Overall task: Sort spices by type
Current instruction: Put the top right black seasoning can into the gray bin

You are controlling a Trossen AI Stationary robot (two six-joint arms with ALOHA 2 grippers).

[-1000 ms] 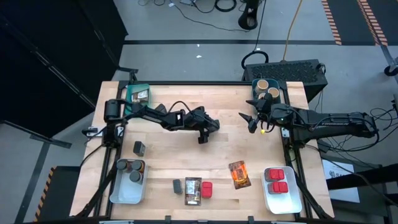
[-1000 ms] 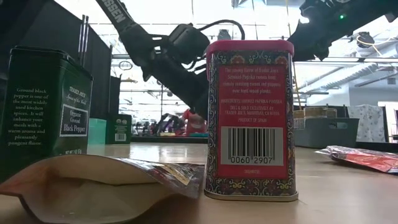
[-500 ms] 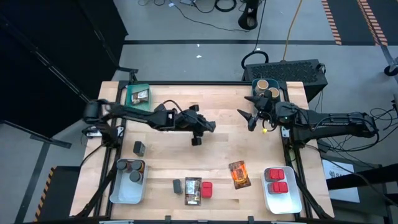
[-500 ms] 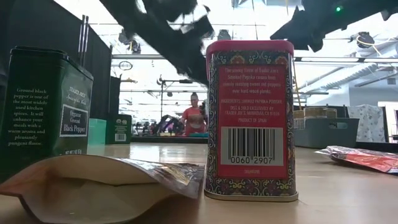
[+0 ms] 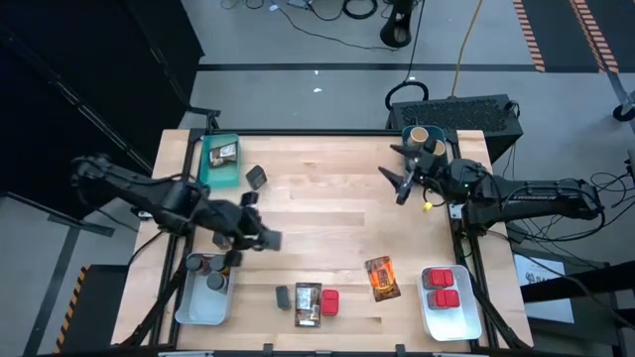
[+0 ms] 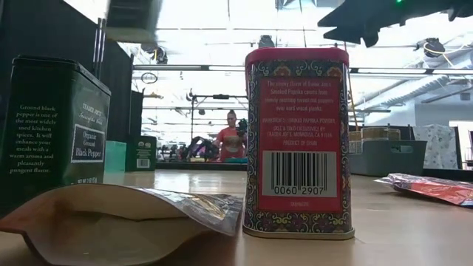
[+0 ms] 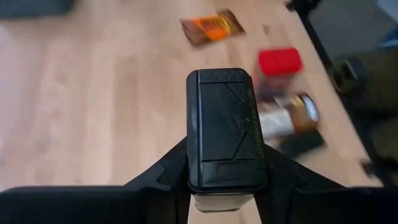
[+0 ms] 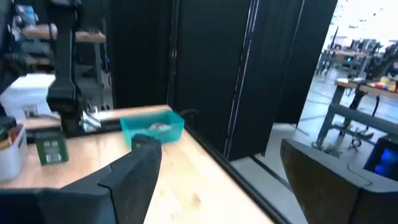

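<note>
Carrying a black tin toward the lower left of the high view, where like jars wait.

Gripped upright in the left gripper, fingers partway closed against both sides, probably to keep the tin level in transit. Parked empty at upper right, fingers spread wide: the right gripper. Grouped by kind so far: dark jars in the white bin at lower left, red tins in the white bin at lower right, tan cylinders in the bin at upper right, a packet in the teal bin at upper left. Lying loose along the bottom: an orange packet, a red tin, another packet.
</note>
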